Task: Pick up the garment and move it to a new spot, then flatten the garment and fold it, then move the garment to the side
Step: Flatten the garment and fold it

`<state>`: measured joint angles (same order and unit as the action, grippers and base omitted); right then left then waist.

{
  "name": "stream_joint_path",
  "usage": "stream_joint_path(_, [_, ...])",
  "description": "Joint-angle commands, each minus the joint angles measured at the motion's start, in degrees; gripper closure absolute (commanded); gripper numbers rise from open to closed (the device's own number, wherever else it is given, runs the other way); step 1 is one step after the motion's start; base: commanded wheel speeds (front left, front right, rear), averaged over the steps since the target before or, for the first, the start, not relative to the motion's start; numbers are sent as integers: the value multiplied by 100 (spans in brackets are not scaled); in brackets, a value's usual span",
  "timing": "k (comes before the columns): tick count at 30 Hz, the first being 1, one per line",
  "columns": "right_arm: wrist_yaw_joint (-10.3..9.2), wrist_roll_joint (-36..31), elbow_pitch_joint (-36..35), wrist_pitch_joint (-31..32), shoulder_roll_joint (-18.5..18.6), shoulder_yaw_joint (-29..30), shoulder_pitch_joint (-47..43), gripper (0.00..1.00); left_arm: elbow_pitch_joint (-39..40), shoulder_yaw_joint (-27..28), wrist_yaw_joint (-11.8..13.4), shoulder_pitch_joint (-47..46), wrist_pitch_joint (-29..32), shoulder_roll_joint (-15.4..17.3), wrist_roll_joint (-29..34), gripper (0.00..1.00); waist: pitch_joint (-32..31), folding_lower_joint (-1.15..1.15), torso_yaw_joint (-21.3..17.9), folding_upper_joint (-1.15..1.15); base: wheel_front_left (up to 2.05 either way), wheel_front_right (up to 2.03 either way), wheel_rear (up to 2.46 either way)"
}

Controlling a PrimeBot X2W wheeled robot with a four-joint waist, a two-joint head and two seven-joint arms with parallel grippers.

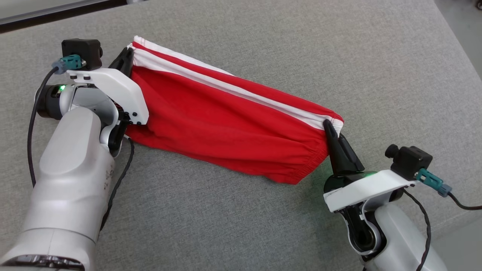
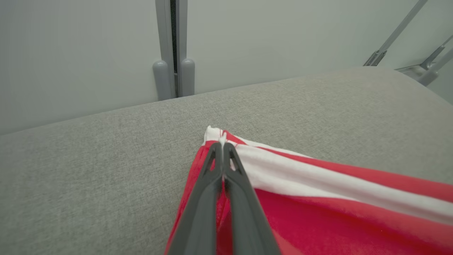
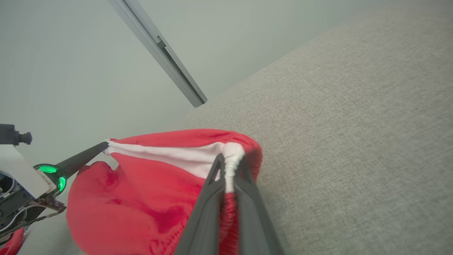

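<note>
Long axis of garment [image 1: 226, 124] runs 10-to-4 o'clock; left gripper [image 1: 126, 57] clamps its 10 o'clock end, right gripper [image 1: 333, 131] its 4 o'clock end.

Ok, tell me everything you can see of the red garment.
The red garment looks like soft jersey cloth, with white stripes along its top edge and a gathered elastic hem at the lower right. It is stretched between the left gripper and the right gripper, each shut on one end of the striped edge. Its lower part sags and seems to rest on the grey padded surface.
</note>
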<state>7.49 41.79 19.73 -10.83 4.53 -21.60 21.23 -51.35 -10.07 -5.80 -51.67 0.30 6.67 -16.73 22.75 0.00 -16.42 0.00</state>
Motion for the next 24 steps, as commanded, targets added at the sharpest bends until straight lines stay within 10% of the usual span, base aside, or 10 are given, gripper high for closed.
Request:
stream_joint_path(1, [0,65,78,-108,53,-94,138,0,-307,28,23,-222,-45,45,-38,76,71,0,-74,0,0,0,0])
stream_joint_path(3, [-1,82,112,-208,111,-183,190,0,-549,13,7,-353,-196,27,-44,0,90,0,-82,0,0,0,0])
stream_joint_path(15, [0,-1336,-506,-440,484,470,-159,0,-524,-140,141,28,-1510,-75,127,0,-143,0,332,0,0,0,0])
stream_joint_path(24, [0,-2501,-1197,-355,457,1310,-741,0,1956,303,677,1632,-1542,20,323,0,-448,0,745,0,0,0,0])
